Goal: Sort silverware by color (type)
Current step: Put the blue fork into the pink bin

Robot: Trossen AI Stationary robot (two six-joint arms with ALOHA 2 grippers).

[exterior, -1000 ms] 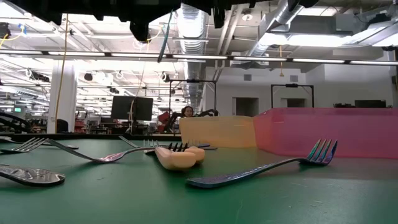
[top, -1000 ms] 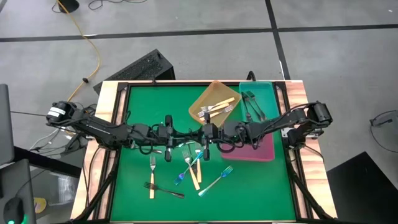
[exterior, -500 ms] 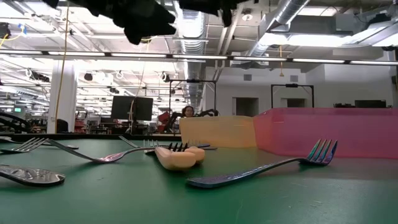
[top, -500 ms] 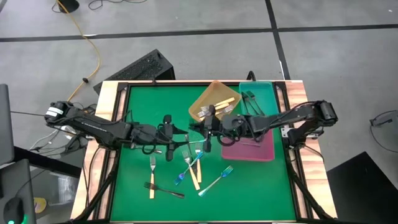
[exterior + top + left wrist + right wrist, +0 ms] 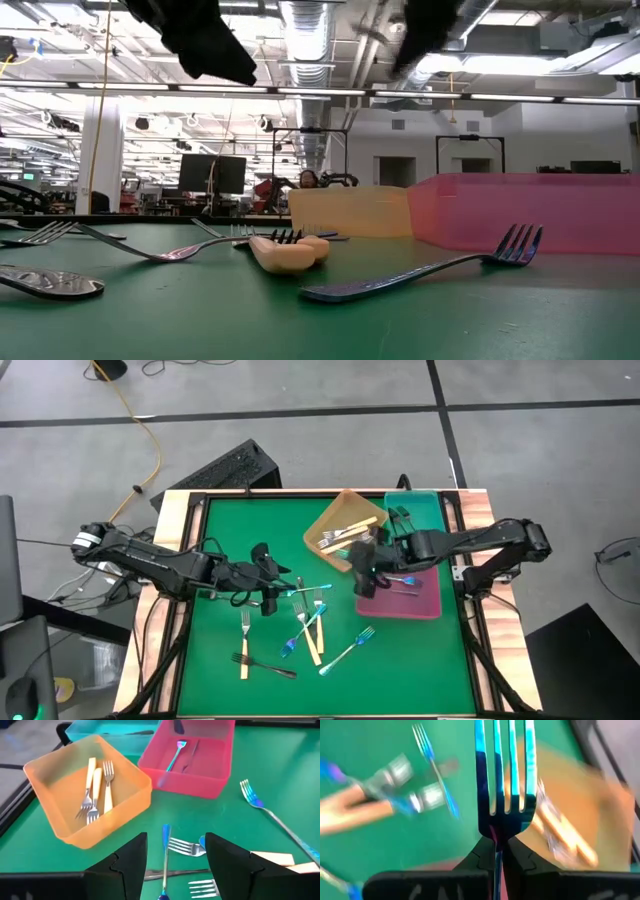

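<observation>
Two arms work over the green surface. The right gripper is clenched on a blue-teal fork, whose tines stand out straight past the fingertips in the right wrist view. That gripper hangs at the near-left edge of the pink tray, just off the orange tray's corner, at roughly one o'clock from the surface centre.

The left gripper hovers near the centre with its jaws partly open. A second blue-teal fork lies on the surface directly between and just ahead of its two fingers, untouched by either.

The orange tray holds three cream-handled forks. The pink tray holds one blue-teal fork; a dark shape beside it cannot be identified. The teal tray, at about one o'clock, holds black forks.

Loose forks remain at about six o'clock: a crossed cluster of cream and blue-teal ones, one blue-teal fork apart at five o'clock, and a cream fork crossed by a black fork at seven o'clock.
</observation>
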